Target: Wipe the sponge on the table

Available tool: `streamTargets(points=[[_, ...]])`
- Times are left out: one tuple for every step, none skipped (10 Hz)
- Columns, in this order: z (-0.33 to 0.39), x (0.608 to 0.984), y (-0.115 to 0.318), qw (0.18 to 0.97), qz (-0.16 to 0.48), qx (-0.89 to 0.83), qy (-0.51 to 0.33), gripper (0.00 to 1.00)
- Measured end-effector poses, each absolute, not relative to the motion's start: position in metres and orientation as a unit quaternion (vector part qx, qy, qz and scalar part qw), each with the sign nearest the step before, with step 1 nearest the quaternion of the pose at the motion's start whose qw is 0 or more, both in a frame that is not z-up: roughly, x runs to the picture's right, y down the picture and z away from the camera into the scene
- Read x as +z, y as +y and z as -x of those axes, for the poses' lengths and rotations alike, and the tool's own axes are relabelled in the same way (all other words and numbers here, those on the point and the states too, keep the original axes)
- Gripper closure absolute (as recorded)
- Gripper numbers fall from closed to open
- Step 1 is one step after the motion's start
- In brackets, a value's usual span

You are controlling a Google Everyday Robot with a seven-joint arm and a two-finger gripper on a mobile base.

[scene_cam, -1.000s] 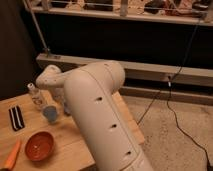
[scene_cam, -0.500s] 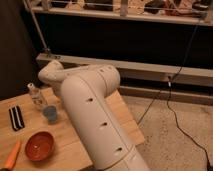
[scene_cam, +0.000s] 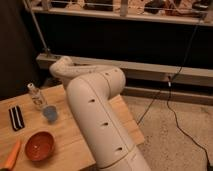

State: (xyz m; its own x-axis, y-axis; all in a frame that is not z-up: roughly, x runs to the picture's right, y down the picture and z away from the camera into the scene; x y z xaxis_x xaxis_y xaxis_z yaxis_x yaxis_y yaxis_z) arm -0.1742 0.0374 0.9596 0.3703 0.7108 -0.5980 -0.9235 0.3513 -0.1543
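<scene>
The table (scene_cam: pixel 60 150) is a light-brown wooden top filling the lower left of the camera view. My white arm (scene_cam: pixel 95 105) rises from the bottom centre, and its far joint (scene_cam: pixel 59 67) bends left over the table's back edge. The gripper is hidden behind the arm and does not show. The sponge is not visible either. A rounded pale-blue cup (scene_cam: pixel 49 114) stands on the table just left of the arm.
A clear small bottle (scene_cam: pixel 36 96) stands behind the cup. A black striped object (scene_cam: pixel 17 118), an orange-red bowl (scene_cam: pixel 40 145) and an orange stick-like item (scene_cam: pixel 11 156) lie on the table's left part. A railing (scene_cam: pixel 150 75) and a cable (scene_cam: pixel 170 100) are to the right.
The arm's far joint has shifted a little to the right and upward over the table's back edge. The objects on the table have stayed put.
</scene>
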Motion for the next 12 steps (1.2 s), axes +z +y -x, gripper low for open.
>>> streamTargets(points=[[0.164,0.963,0.039,0.785,0.242,0.523,0.226,1.00],[0.143,0.969,0.039,0.774,0.239,0.537,0.236,1.00],[0.123,0.972,0.041,0.766,0.235,0.545,0.246,1.00],[0.104,0.974,0.042,0.760,0.230,0.552,0.256,1.00],[0.080,0.973,0.044,0.754,0.223,0.556,0.269,1.00],[0.062,0.971,0.046,0.751,0.217,0.557,0.279,1.00],[0.046,0.968,0.050,0.749,0.213,0.557,0.288,1.00],[0.033,0.964,0.054,0.748,0.210,0.557,0.295,1.00],[0.020,0.958,0.062,0.748,0.208,0.553,0.302,1.00],[0.013,0.953,0.068,0.748,0.208,0.550,0.306,1.00],[0.006,0.947,0.076,0.749,0.209,0.548,0.310,1.00],[0.000,0.940,0.094,0.746,0.216,0.547,0.314,1.00]])
